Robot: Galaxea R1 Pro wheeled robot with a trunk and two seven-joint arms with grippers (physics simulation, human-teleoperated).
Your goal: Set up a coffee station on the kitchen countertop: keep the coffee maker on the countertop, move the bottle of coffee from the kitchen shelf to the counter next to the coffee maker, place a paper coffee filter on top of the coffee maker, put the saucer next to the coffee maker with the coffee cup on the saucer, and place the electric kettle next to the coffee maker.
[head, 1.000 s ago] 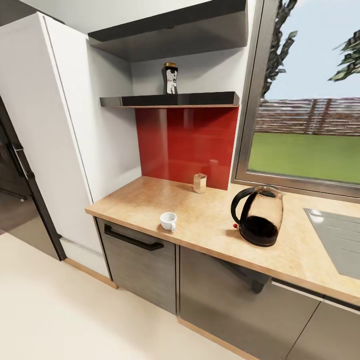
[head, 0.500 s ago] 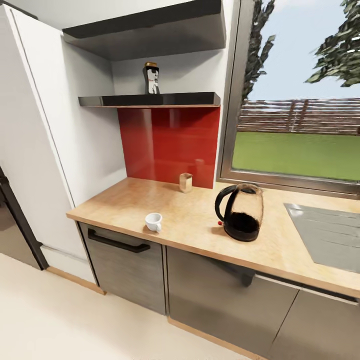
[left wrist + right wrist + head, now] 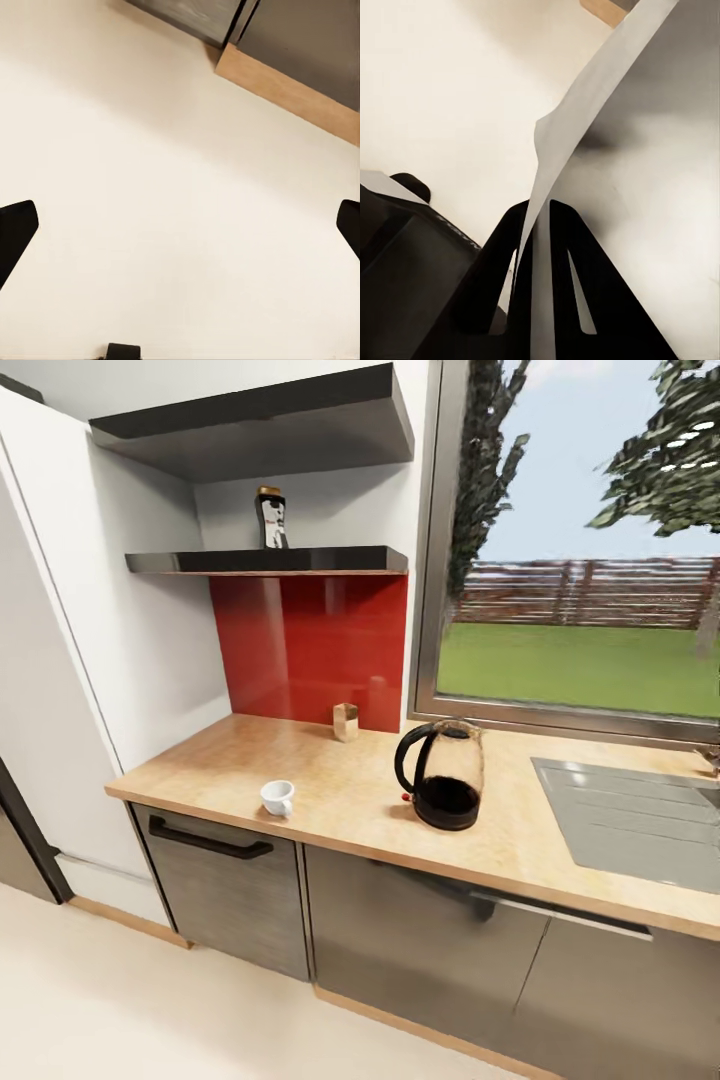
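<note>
Head faces countertop (image 3: 330, 800); wrists seemingly floorward (image 3: 150, 187).

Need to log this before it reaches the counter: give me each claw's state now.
Left claw: open, empty, above the floor.
Right claw: closed on the saucer.
</note>
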